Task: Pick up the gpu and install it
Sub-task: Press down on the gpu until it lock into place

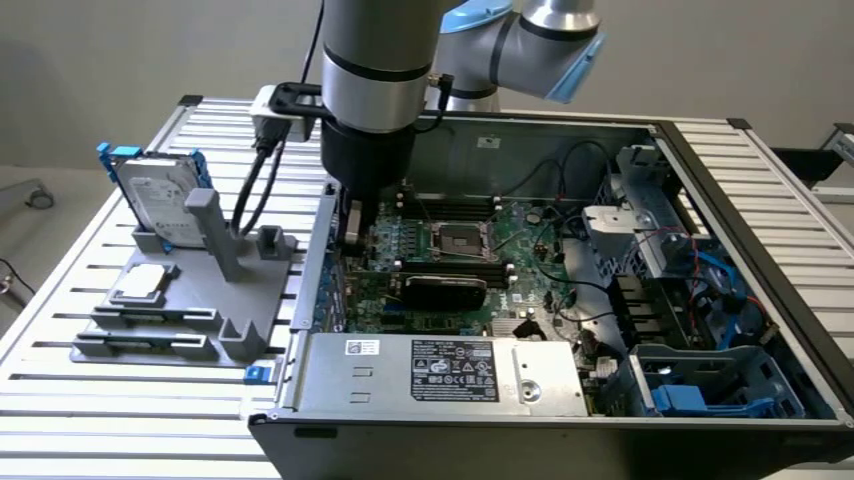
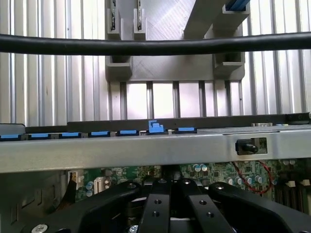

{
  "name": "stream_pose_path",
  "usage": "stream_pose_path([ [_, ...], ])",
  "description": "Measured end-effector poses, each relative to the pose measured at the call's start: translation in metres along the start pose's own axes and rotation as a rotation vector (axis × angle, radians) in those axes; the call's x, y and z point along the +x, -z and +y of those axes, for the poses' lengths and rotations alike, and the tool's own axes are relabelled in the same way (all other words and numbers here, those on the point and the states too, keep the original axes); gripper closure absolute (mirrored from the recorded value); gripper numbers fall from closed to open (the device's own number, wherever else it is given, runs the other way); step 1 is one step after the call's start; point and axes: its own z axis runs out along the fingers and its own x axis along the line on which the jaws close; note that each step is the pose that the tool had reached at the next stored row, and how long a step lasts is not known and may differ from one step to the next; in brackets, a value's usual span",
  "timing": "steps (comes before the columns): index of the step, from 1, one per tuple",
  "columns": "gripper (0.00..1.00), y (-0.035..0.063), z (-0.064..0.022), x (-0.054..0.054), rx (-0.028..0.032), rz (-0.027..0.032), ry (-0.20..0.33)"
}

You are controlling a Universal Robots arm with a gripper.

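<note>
- exterior view: the arm reaches down into the open computer case (image 1: 747,250), and the gripper (image 1: 351,228) is low over the motherboard (image 1: 534,260), close against the case wall on the exterior view's left
- wrist view: the gripper (image 2: 170,187) has its fingers clenched together, and i can make out nothing clamped between them
- the gpu (image 1: 443,290) looks to be already on the motherboard, a black rounded cooler standing on edge just near of the processor socket (image 1: 461,240), to the exterior view's right of the gripper
- whether the gripper touches the card, i cannot tell; its tip is hidden behind the arm
- on the grey fixture (image 1: 174,345) outside the case, the hard drive (image 1: 154,205) stands upright and the processor chip (image 1: 144,283) lies flat, both well apart from the gripper
- risk: if the card is not fully seated, a push off its line could tilt it in the slot, bending the edge connector or leaving one end high
- risk: the clenched fingers sit just beside the rear wall (image 2: 146,150) and its blue clips (image 2: 155,127), so a sideways drift could scrape the wall or catch a clip
- risk: the black cable (image 2: 146,46) hangs across by the wrist and could snag on the case edge as the arm moves
- risk: pressing too hard could flex the motherboard under the card
</note>
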Motion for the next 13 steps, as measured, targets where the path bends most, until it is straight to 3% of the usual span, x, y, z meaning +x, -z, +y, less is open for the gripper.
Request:
stream_pose_path([
  [5,0.89,0.0003,0.0001,-0.0009,-0.0018,0.0003,-0.010],
  [9,0.89,0.0032,0.0005,-0.0010,-0.0086,0.0022,-0.013],
  [13,0.89,0.0069,0.0010,-0.0012,-0.0164,0.0081,-0.015],
])
